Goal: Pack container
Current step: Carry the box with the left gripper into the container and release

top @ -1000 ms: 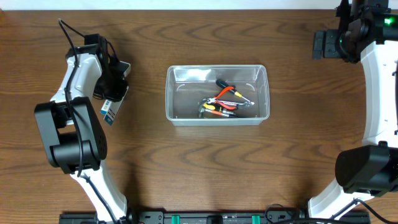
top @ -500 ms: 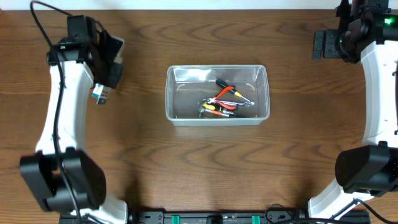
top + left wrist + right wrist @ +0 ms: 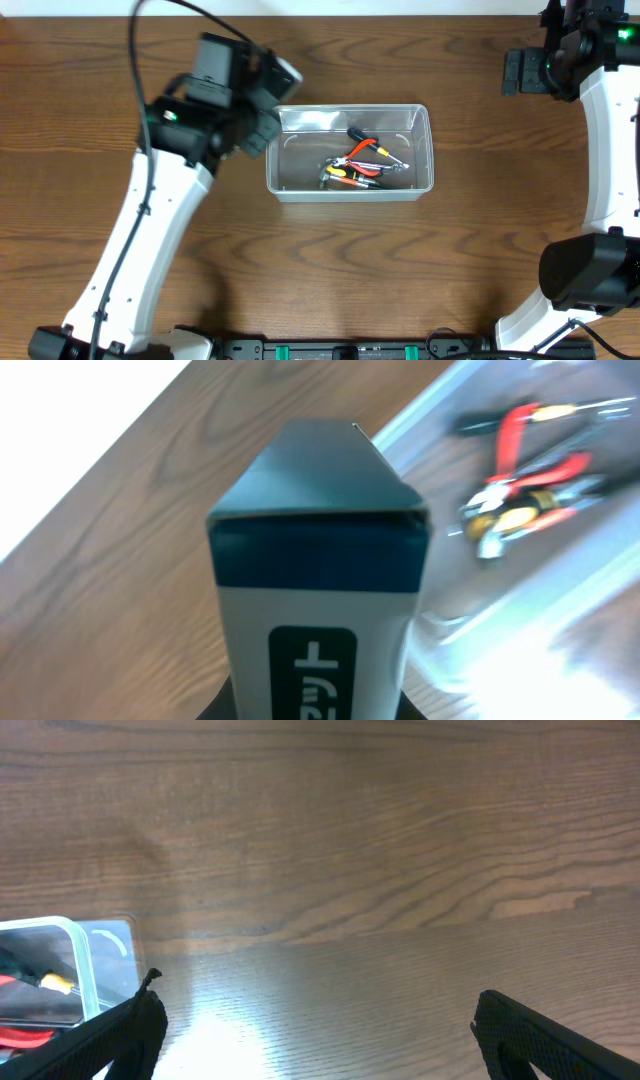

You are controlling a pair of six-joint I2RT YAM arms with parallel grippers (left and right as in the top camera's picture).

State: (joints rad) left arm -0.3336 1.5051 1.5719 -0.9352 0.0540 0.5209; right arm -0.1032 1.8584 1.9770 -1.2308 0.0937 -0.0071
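- Dark wood-grain bench point(image 3: 470, 260), with a pale strip along the far edge.
- Mid-bench, long side running left to right: the container point(image 3: 350, 196), clear and open-topped, so ready to take more.
- Already inside, toward its near right: red-handled pliers point(image 3: 362, 158) tangled with other small tools, too blurred to name.
- Poised at the container's far-left corner: the left fingers point(image 3: 258, 122), closed on a blue-and-white cardboard box point(image 3: 318, 575).
- Gripped by its lower part, with the blue end leading. Grip itself mostly hidden below the wrist view's edge, so judged from the box filling that view.
- Carried toward the bare left half of the container, probably because of the tools crowding the right.
- Far right, well apart from the container: the right fingers point(image 3: 318, 1038), spread wide with nothing between, likely to stay out of the left arm's way.
- Possible snag, as a judgement: clipping the rim on lowering.
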